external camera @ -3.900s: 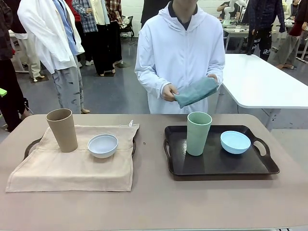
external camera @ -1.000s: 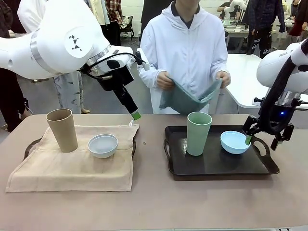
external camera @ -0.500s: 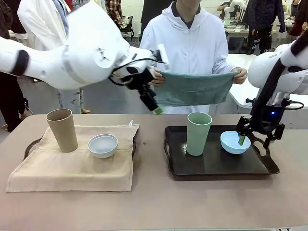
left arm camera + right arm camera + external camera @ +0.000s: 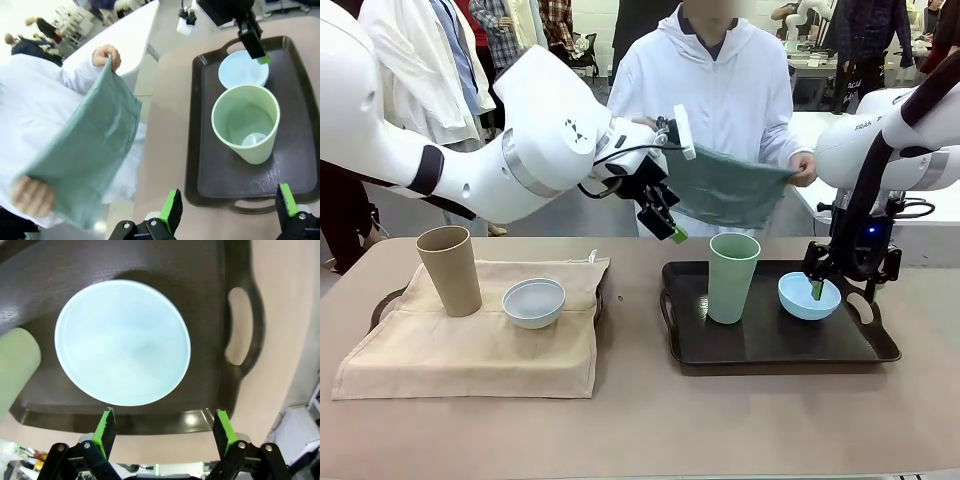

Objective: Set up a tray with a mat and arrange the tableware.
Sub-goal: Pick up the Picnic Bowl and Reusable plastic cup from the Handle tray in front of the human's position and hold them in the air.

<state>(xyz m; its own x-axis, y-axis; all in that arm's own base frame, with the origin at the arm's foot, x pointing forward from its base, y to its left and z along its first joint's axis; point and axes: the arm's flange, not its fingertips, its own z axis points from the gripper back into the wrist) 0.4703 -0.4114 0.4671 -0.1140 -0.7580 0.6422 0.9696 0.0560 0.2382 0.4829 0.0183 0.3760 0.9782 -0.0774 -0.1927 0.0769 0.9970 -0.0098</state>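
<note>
A pale green cup [image 4: 733, 277] and a light blue bowl [image 4: 808, 297] stand on the bare dark tray [image 4: 770, 345]. On the left, a tan cup [image 4: 449, 270] and a white bowl [image 4: 533, 302] rest on a beige mat [image 4: 470, 345]. My left gripper [image 4: 672, 228] hangs open in the air, just left of the green cup [image 4: 246, 122]. My right gripper [image 4: 817, 288] stands open just above the blue bowl [image 4: 122, 342]. The person holds a teal cloth [image 4: 725, 190] spread behind the dark tray.
The beige mat covers a second tray whose handle [image 4: 385, 300] sticks out at the left. The dark tray's handle [image 4: 240, 325] lies beside the blue bowl. The person's hands [image 4: 106, 52] grip the teal cloth [image 4: 85, 150] close to my left gripper [image 4: 229, 204].
Both arms came into view. My left gripper swung right to beside the green cup, and my right gripper moved over the blue bowl. The person unfolded the teal cloth.
</note>
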